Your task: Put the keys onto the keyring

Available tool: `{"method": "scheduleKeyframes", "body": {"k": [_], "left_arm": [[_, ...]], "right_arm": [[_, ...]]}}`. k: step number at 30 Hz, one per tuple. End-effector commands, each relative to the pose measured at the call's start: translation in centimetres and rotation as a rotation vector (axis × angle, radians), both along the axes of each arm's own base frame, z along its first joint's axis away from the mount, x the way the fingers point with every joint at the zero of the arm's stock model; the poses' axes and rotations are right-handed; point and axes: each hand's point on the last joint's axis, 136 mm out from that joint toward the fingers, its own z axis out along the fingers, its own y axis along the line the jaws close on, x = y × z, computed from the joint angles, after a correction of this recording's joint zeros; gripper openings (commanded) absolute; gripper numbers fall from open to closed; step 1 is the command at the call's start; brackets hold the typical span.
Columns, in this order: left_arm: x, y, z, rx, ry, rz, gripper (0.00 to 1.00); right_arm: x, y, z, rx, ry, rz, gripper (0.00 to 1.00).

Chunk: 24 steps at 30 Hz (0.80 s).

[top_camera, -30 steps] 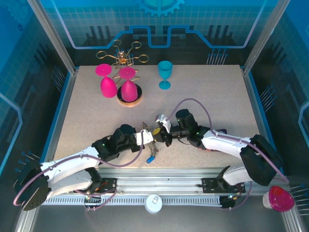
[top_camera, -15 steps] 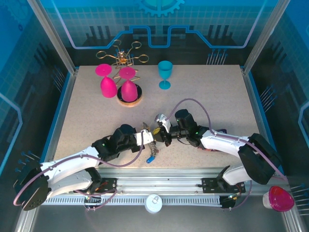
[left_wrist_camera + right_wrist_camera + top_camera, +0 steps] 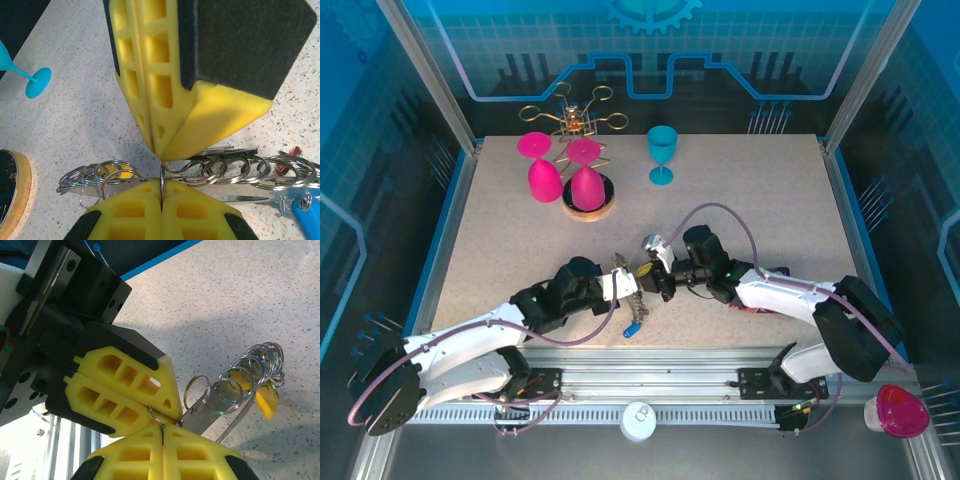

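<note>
my left gripper (image 3: 161, 189) and right gripper (image 3: 162, 432) both clamped tight on keyring (image 3: 235, 170) wire | next: spread 1 split ring gently, no twist | blue key (image 3: 306, 220) just beside

Speckled beige table (image 3: 750, 210) with blue edging, evenly lit. Behind its far edge stands a translucent blue back panel (image 3: 740, 50) printed with a grid, circuit lines and a gear motif (image 3: 650, 12). Aluminium posts (image 3: 425, 70) rise at its far corners, blue side panels (image 3: 360, 150) flank it, and a slotted aluminium rail (image 3: 700, 385) runs along its near edge.
</note>
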Motion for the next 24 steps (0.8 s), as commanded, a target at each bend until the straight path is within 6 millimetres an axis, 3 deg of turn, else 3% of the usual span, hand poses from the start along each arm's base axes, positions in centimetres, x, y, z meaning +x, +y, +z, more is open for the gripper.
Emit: {"method": "scheduleKeyframes", "body": {"k": [1, 24], "left_arm": [[-0.4, -1.4, 2.2, -0.067, -0.020, -0.056, 0.00], [-2.1, -2.1, 2.5, -0.108, -0.025, -0.165, 0.00]], "right_arm": [[2.0, 0.1, 1.4, 0.041, -0.050, -0.054, 0.00], [4.4, 0.4, 0.7, 0.010, -0.039, -0.201, 0.00]]}}
